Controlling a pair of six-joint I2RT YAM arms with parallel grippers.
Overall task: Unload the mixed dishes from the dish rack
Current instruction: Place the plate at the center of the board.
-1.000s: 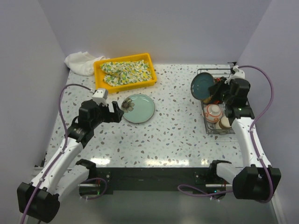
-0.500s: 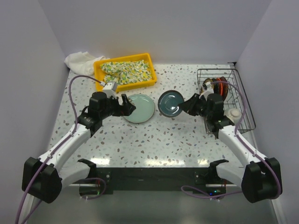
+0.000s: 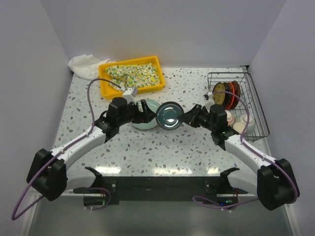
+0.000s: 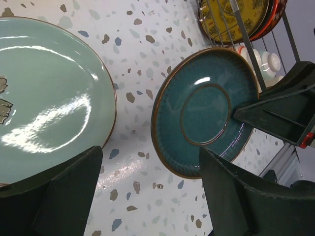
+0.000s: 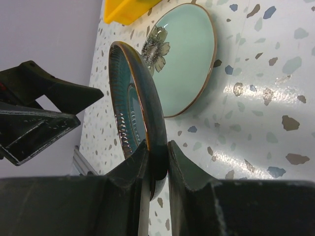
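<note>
My right gripper is shut on the rim of a dark teal plate and holds it tilted on edge above the table's middle. A pale green-blue plate with a flower lies flat just left of it. My left gripper is open and empty, hovering by the pale plate and facing the teal plate. The dish rack at the right holds an upright brown-yellow plate, a black-red plate and white bowls.
A yellow tray with a floral cloth stands at the back left, a white cloth beside it. Purple walls close in on the left, back and right. The two grippers are close together at the table's middle.
My right arm has carried the teal plate out of the rack and left to the table's middle. My left arm has swung right towards it, over the pale plate.
</note>
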